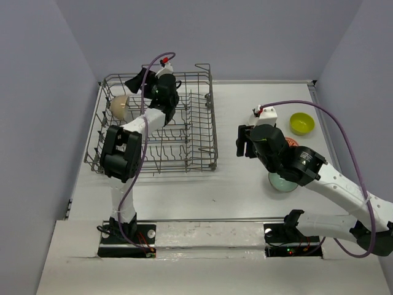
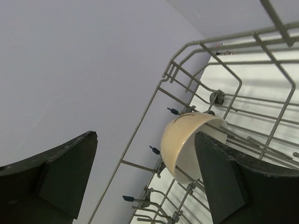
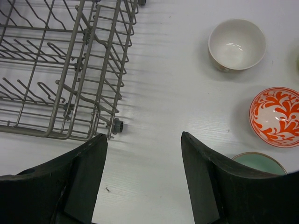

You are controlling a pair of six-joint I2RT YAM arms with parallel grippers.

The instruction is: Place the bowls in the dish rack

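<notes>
One large rectangular grey wire dish rack (image 1: 184,161) is sitting beneath the left gripper (image 2: 147,175), whose fingers are standing wide apart and holding nothing. Just ahead of its right finger, one cream-white round bowl (image 2: 191,144) is resting tipped on edge among the tines near the rack's corner, showing its rounded outside to the gripper. The right gripper (image 3: 145,182), likewise spread and empty, is hovering over the white table (image 3: 177,93) with the rack's corner ahead-left, while four bowls are sitting mouth-up ahead-right: a second cream-white bowl (image 3: 237,44), an orange-red-and-white patterned bowl (image 3: 275,116), a pale celadon green bowl (image 3: 259,161) nearest its right finger, and a bright yellow-green bowl (image 1: 302,123) farthest off.
</notes>
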